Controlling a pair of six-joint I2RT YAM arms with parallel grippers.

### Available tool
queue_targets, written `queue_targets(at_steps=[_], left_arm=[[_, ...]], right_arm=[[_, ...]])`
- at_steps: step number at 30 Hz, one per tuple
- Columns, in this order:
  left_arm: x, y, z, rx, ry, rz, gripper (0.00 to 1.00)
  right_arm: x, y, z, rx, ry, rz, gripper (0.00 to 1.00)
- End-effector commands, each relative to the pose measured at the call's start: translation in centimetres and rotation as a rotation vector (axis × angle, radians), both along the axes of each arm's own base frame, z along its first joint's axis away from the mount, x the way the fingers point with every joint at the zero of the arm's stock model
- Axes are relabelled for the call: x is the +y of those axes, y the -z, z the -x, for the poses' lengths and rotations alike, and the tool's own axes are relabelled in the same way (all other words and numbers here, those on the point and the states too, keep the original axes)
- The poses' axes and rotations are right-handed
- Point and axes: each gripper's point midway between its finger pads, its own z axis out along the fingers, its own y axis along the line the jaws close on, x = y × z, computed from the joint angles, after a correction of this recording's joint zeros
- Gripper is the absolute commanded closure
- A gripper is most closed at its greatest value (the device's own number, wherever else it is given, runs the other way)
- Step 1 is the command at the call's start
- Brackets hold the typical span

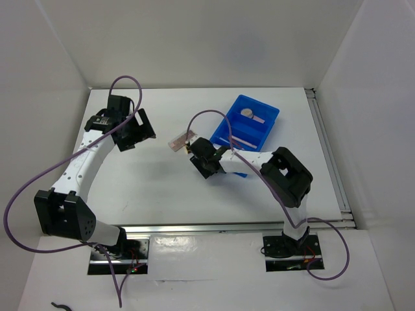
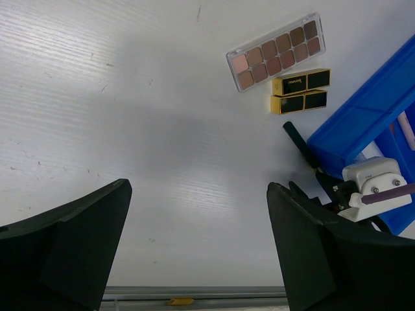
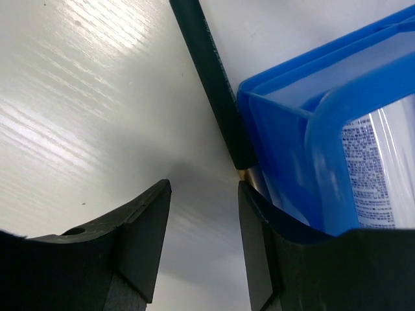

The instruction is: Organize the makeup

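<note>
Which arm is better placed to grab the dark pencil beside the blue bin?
Right: the right gripper is down at the dark pencil beside the blue bin, jaws parted; the left gripper hovers open, farther off.

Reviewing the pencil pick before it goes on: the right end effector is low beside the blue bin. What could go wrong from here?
1. The dark pencil lies tight against the blue bin corner, so a finger may not fit between them and could shove the bin.
2. The pencil's end lines up with one finger, not the open gap of the right end effector. Advancing could push or roll it away.
</note>
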Motion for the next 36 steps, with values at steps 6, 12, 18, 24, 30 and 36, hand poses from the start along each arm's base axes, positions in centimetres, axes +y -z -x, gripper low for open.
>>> queue_targets(at_steps=[6, 12, 18, 24, 30, 36], left_arm=[[0.1, -0.8, -0.8, -0.029, -0.007, -0.008, 0.0], [0.1, -0.8, -0.8, -0.029, -0.007, -0.008, 0.0], [0.1, -0.8, -0.8, -0.029, -0.007, -0.008, 0.0], [0.3, -0.8, -0.8, -0.03, -0.014, -0.017, 0.0], [0.3, -0.5, -0.9, -0.021, -0.014, -0.018, 0.0], [0.3, -0.5, -0.9, -0.021, -0.014, -0.018, 0.0]], right_arm=[[1.0, -0.7, -1.2, -0.064, -0.008, -0.022, 0.46], [-0.6, -1.9, -2.7, -0.109, 0.029, -0.013, 0.4], [-0.5, -1.9, -3.3, -0.099, 0.032, -0.037, 0.4], [-0.5, -1.6, -3.5, -0.107, 0.029, -0.027, 0.39], [-0.2, -2.4, -4.3, -0.143, 0.014, -0.027, 0.31], [0.5, -1.9, -4.7, -0.135, 0.008, -0.031, 0.31]])
